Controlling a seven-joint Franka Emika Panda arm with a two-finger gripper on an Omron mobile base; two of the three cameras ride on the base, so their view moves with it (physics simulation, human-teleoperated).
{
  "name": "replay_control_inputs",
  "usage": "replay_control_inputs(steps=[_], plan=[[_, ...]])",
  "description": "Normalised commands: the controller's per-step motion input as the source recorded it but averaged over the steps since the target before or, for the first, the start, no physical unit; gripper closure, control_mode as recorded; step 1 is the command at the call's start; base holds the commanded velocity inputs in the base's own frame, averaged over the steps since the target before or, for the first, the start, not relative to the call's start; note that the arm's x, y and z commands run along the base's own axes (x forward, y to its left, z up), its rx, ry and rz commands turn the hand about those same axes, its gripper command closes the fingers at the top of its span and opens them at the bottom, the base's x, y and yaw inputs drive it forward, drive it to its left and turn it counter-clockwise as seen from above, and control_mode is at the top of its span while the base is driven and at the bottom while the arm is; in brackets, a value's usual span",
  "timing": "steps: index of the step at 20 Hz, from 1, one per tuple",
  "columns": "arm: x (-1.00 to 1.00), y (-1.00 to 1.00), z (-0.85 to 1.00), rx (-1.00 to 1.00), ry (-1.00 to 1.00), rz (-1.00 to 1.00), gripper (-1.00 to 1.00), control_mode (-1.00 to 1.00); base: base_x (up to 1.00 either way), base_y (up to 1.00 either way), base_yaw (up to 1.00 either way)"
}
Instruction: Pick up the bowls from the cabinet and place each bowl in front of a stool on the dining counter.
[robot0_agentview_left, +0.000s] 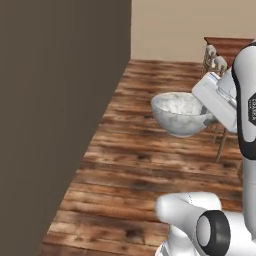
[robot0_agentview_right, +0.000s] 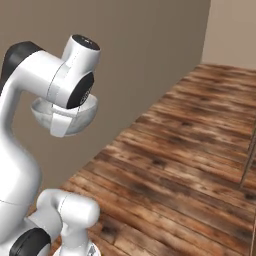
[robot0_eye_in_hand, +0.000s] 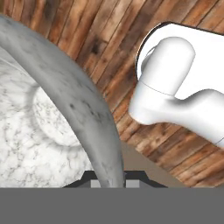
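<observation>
Midair, a mottled grey-white stone-look bowl (robot0_agentview_left: 181, 113) is held above a bare wooden plank floor (robot0_agentview_left: 135, 170), carried by the white arm's gripper (robot0_eye_in_hand: 108, 178). Its rim is pinched between the nearly closed jaws, one finger inside the wall and one outside, as the hand view shows. A plain brown wall (robot0_agentview_left: 55, 110) stands on the left; far off on the right, a stool (robot0_agentview_left: 216, 62) and a corner of the red-brown dining counter (robot0_agentview_left: 231, 44) are seen. For a good carry, the bowl is best kept level and the pinch firm, and swings avoided until the counter is reached.
</observation>
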Motion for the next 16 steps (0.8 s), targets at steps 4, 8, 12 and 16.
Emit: replay_control_inputs(steps=[4, 8, 12, 16], plan=[[0.00, 0.00, 0.00, 0.00, 0.00, 0.00, 1.00, 1.00, 1.00, 0.70, -0.53], [0.00, 0.00, 0.00, 0.00, 0.00, 0.00, 1.00, 1.00, 1.00, 0.51, -0.49], [0.00, 0.00, 0.00, 0.00, 0.00, 0.00, 1.00, 1.00, 1.00, 0.29, -0.45], [0.00, 0.00, 0.00, 0.00, 0.00, 0.00, 1.00, 1.00, 1.00, 0.25, -0.43]])
